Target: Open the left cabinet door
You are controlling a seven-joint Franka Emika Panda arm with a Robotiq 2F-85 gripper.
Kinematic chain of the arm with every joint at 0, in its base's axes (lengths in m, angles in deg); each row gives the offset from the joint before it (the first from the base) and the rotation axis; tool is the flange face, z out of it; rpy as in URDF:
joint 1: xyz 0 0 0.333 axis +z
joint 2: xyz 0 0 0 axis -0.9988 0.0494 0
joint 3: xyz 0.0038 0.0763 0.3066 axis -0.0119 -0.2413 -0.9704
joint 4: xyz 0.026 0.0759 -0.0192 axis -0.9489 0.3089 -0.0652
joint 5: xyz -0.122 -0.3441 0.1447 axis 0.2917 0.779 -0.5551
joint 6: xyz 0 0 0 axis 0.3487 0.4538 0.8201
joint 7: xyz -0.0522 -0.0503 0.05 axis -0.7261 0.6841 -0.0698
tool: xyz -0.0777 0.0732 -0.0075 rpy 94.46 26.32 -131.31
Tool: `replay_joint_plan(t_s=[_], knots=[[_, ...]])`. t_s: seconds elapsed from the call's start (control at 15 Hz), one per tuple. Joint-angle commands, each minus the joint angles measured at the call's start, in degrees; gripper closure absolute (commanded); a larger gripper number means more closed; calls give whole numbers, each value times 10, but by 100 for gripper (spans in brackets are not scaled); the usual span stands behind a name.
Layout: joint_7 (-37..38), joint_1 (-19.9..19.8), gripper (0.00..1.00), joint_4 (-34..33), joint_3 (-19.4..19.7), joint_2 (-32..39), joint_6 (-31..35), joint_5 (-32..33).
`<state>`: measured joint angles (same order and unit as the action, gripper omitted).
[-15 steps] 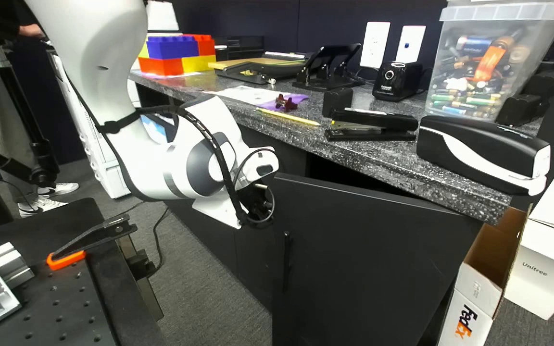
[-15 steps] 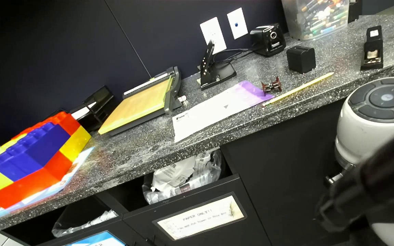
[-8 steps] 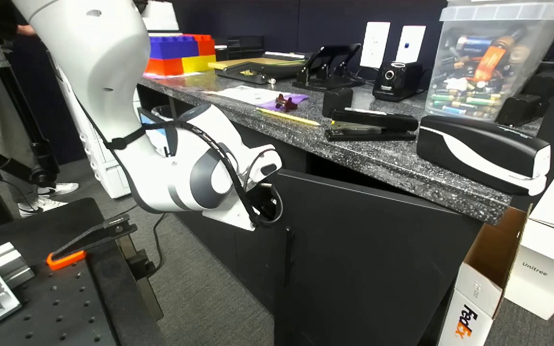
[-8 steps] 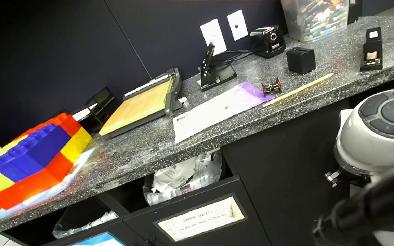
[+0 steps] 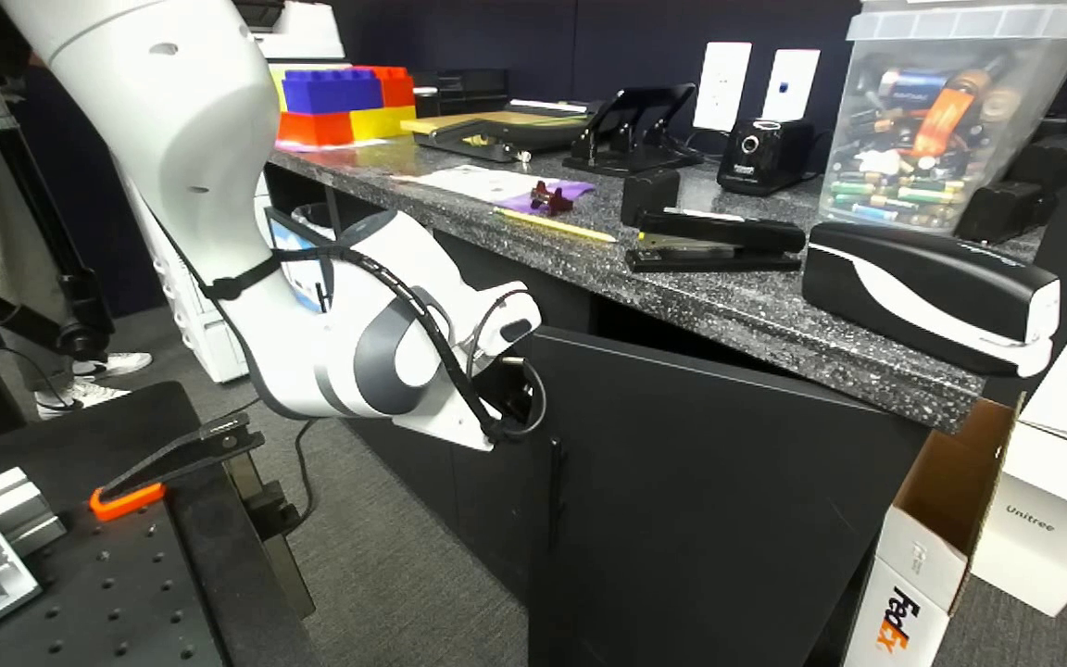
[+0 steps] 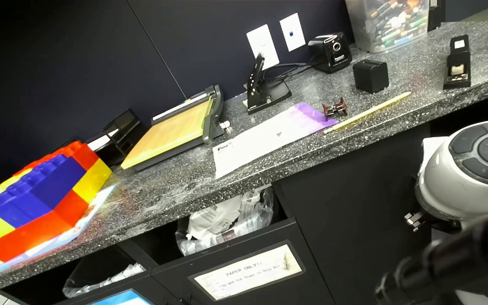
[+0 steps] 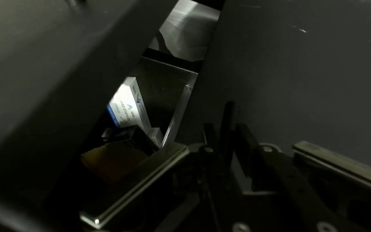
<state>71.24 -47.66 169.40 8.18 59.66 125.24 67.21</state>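
The left cabinet door is a matte-black panel (image 7: 308, 83) filling the right of the wrist view. In an exterior view this door (image 6: 354, 203) sits under the counter, beside the arm. A slim dark handle (image 7: 229, 111) stands out from it, and my gripper (image 7: 226, 129) is shut around that bar, one finger on each side. The picture is very dark there. From outside, the fingertips are hidden behind the hand and the matching right door (image 5: 709, 509). That right door stands ajar, its own handle (image 5: 555, 491) untouched below my hand.
A dark slab edge (image 7: 60, 74) is close on the left of the wrist view. Past it, a staples box (image 7: 129, 106) lies inside the cabinet. The speckled counter (image 5: 709, 301) overhangs the doors. A perforated black table (image 5: 80, 593) is at lower left; cardboard boxes (image 5: 922, 556) stand at right.
The hand has moved slightly right and lower, while the arm's upper link has leaned left; motion is small in the last half second. The right door's free edge has shifted slightly right.
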Motion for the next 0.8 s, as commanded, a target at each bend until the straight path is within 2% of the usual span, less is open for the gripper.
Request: replay_joint_plan(t_s=[0.0, 0.13, 0.27, 0.6, 0.73], knots=[[-12, 27, 95, 6, 5, -5, -5, -45], [-1, 46, 95, 30, 3, -27, -24, -67], [5, 56, 95, 60, -19, -46, -31, -78], [16, 44, 95, 132, -89, -108, -29, -87], [18, 25, 95, 169, -122, -154, -39, -82]])
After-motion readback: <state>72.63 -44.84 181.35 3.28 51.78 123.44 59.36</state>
